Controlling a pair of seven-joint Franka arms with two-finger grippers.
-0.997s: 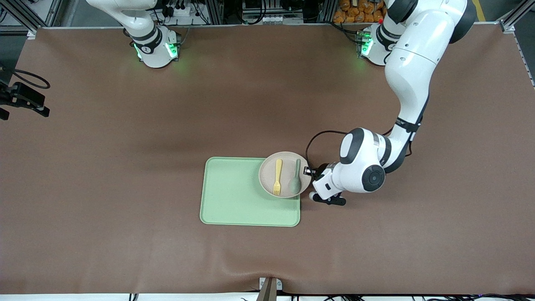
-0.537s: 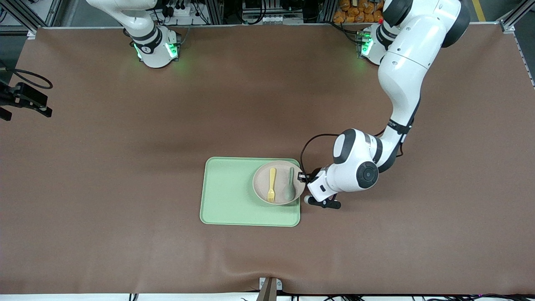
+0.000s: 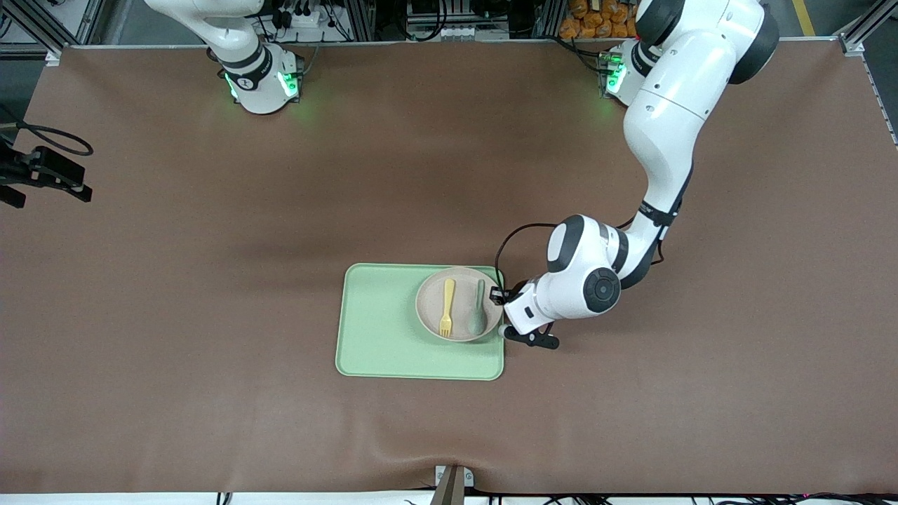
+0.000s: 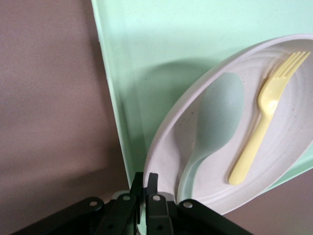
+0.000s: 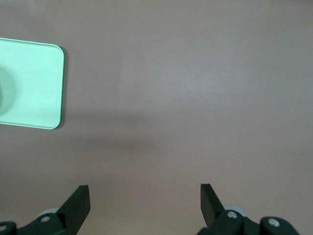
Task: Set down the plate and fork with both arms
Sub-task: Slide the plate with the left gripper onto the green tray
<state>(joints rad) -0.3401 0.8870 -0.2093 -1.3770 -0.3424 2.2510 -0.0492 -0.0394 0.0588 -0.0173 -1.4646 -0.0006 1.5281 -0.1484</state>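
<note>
Brown matting covers the whole table [image 3: 210, 315], with both arm bases glowing green along its farthest edge from the front camera. A light green tray [image 3: 382, 330] lies near the middle of the table, closer to the front camera than the bases. The plate [image 3: 459, 330] sits over the tray's end toward the left arm, its rim reaching the tray's edge there. On the plate lie the fork [image 3: 446, 316] and a grey-green spoon [image 3: 478, 317], side by side and apart, the spoon toward the left arm's end.

The left gripper [image 4: 144, 191] is clamped tight on the plate's rim, beside the spoon's handle, its fingers [image 4: 152, 182] pinched on the edge; the left wrist view shows a shadow under the plate on the tray.

The right arm waits; the right gripper [image 5: 145, 200] hangs spread wide over bare matting, holding nothing, with a corner of the tray in its view.
</note>
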